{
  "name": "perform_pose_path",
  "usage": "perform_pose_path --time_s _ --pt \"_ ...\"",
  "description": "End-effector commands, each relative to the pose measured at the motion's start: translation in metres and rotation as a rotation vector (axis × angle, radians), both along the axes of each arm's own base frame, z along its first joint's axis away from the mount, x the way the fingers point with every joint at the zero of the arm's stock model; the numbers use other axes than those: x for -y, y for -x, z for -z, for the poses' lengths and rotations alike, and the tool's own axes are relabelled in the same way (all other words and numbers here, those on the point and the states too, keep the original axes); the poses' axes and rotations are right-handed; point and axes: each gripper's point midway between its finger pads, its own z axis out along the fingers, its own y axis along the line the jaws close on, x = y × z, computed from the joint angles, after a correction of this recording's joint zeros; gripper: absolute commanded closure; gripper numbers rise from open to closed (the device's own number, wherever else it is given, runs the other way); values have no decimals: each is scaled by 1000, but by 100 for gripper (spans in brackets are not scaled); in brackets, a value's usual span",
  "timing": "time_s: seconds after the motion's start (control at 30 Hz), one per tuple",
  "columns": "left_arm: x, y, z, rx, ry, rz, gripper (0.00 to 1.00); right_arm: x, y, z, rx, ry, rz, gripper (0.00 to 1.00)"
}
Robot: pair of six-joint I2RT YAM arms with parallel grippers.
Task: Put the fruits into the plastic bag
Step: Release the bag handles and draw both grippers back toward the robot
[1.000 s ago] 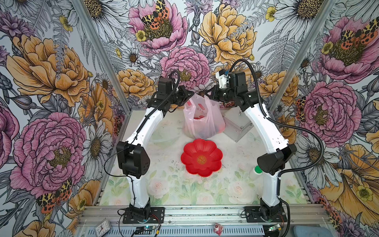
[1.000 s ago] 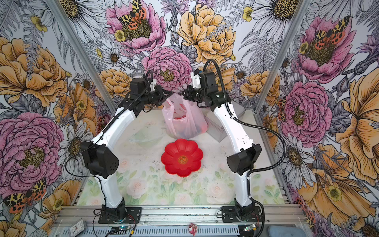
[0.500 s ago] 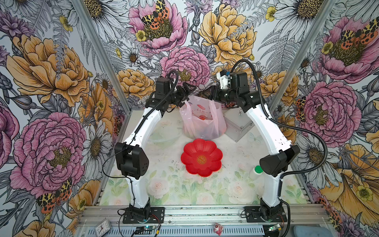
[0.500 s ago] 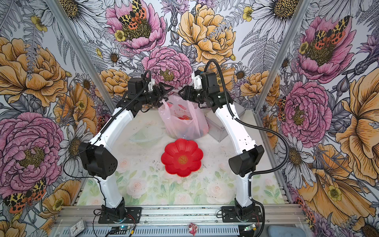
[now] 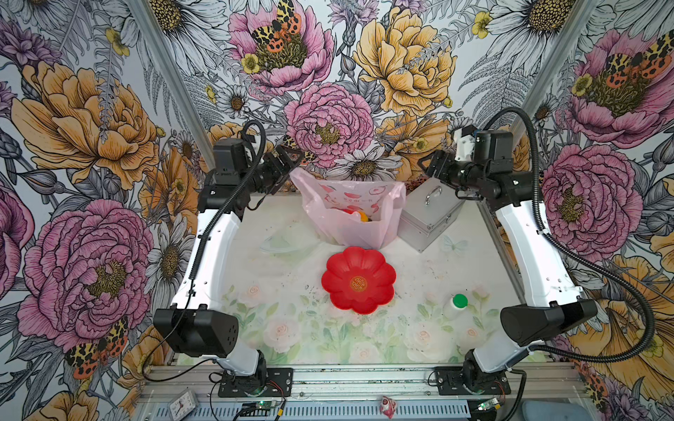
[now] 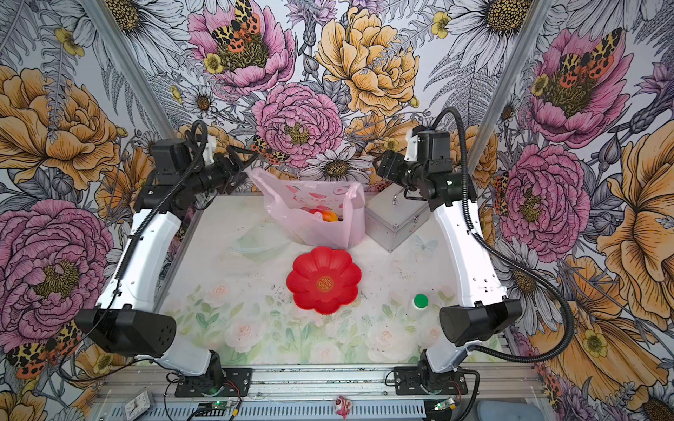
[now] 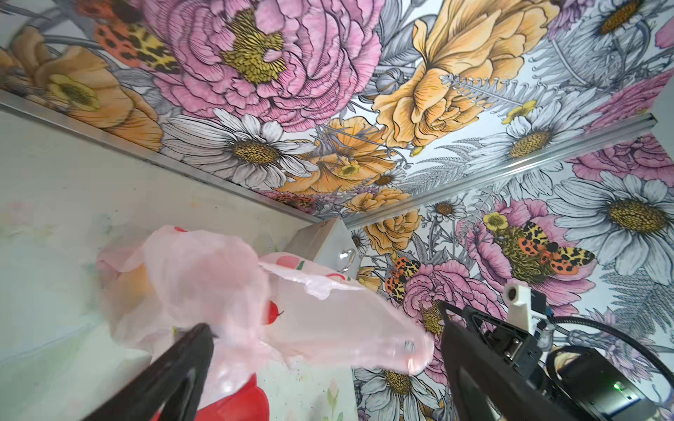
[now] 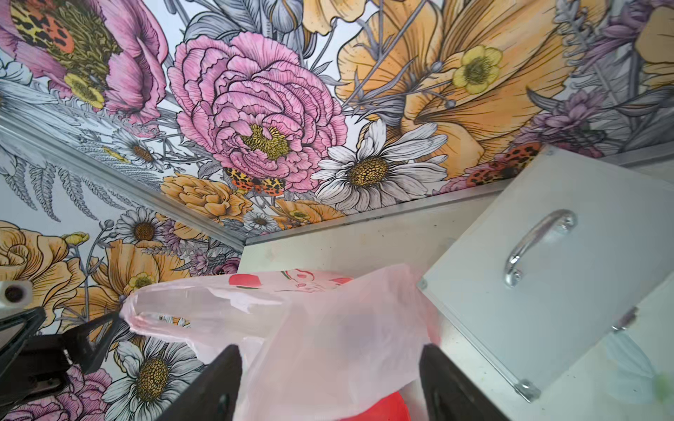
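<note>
Scanning both top views: bag [image 5: 350,226] [image 6: 317,226] is standing at the far middle of the table [image 5: 291,288], mouth gaping upward. Fruits [image 5: 361,215] [image 6: 328,215] are lying inside it, orange and red showing at the opening. Plate [image 5: 359,280] is sitting bare just near of the bag. Case [image 5: 430,215] is standing just right of the bag; whether they are touching, I cannot tell. Left gripper [image 5: 288,160] is hovering at the bag's far-left loop, fingers spread, pinching nothing. Right gripper [image 5: 428,166] is hanging above the case, apart from the bag, fingers likewise spread. No fruit is showing loose on the table, so the job is looking done or nearly so.

Left wrist view: left gripper [image 7: 324,320] is showing both fingers wide apart. The bag [image 7: 204,277] loop is drooping across the gap, blurred, unclamped.

Right wrist view: right gripper [image 8: 330,351] fingers are standing parted. Pink film of the bag [image 8: 328,320] is filling the space beyond them, with nothing gripped. Case [image 8: 547,273] is lying to one side.

Risks, as I am judging them:
- The film is thin and nothing is holding it, so the walls may be sagging and the mouth folding shut.
- The loop is lying close to the left fingers, so a careless pull-away could be snagging it and tipping the bag.
- A tipped bag would be spilling fruits toward the plate.
</note>
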Motion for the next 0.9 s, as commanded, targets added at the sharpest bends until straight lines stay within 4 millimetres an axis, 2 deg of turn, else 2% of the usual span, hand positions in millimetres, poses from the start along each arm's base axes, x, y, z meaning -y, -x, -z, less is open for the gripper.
perform_pose_path --time_s 0.0,0.2,0.33,0.43,0.5,0.63,0.67,0.7,0.73,0.87 --pt "-8 18 11 -9 -50 -1 1 15 16 4 -24 -4 29 21" --pt "3 29 37 -63 -56 31 1 13 23 25 -80 -18 5 21" --pt "-8 38 42 -74 -87 -16 1 17 25 28 -73 12 9 20" --pt "-18 52 47 -76 -138 -58 1 31 28 35 -54 98 45 20" --pt "-35 65 59 -83 -221 -128 1 42 31 39 -19 161 71 19" --pt "-84 99 81 -66 -356 -361 1 64 39 52 101 245 133 15" --pt "-95 106 88 -58 -381 -416 1 69 40 65 133 260 153 15" --pt "-105 113 94 -52 -401 -468 1 73 44 64 189 265 182 15" --pt "-116 117 102 -45 -425 -522 1 78 47 76 236 280 209 15" --pt "-147 134 117 59 -503 -706 1 98 70 103 476 327 322 17"
